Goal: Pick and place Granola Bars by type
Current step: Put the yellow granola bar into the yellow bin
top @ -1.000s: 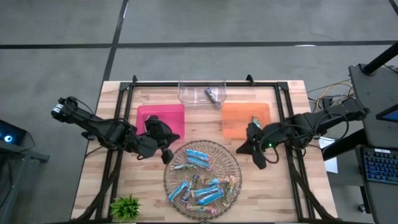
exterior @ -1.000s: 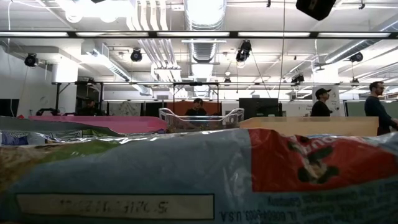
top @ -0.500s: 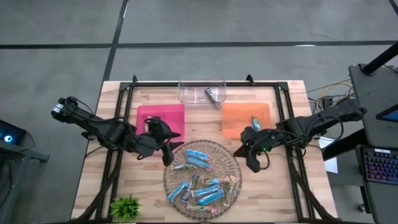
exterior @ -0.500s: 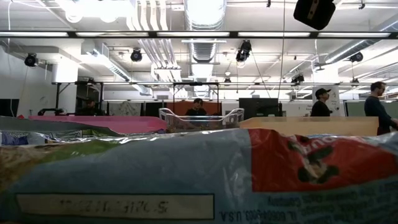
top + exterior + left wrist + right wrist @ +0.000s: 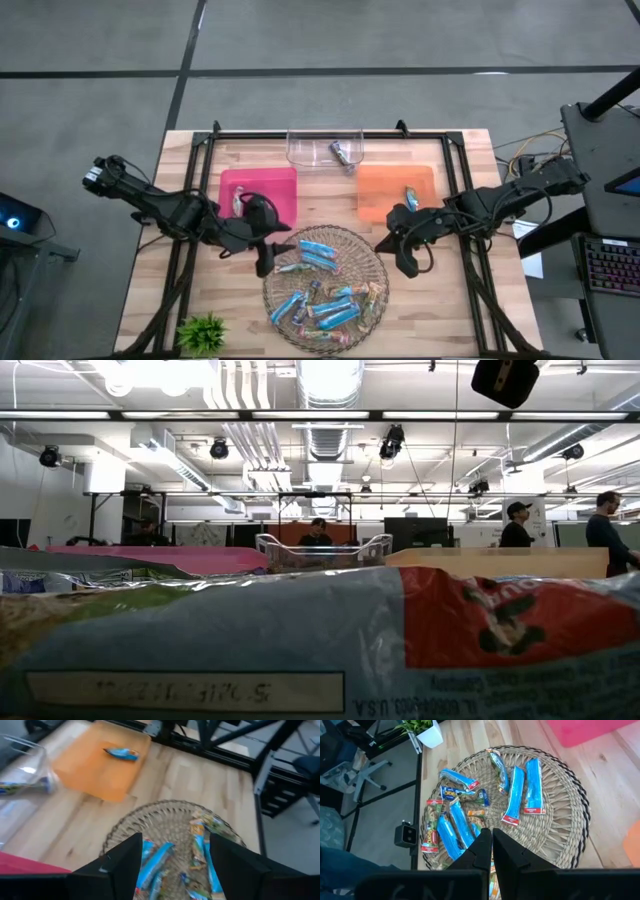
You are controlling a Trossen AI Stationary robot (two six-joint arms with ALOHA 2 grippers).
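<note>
Left gripper (image 5: 263,262) at the woven tray's (image 5: 375,262) ten o'clock rim, jaws spread and empty; right gripper (image 5: 405,262) at two o'clock, jaws closed on nothing.

Granola Bars (image 5: 318,292) heaped on the tray; one blue bar (image 5: 411,196) lies in the orange tray (image 5: 385,180). Advice: drop straight onto one lone bar, straddling its narrow width, clear of neighbours.

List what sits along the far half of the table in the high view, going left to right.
Pink tray → clear bin holding one bar → orange tray with one blue bar near its right side.
</note>
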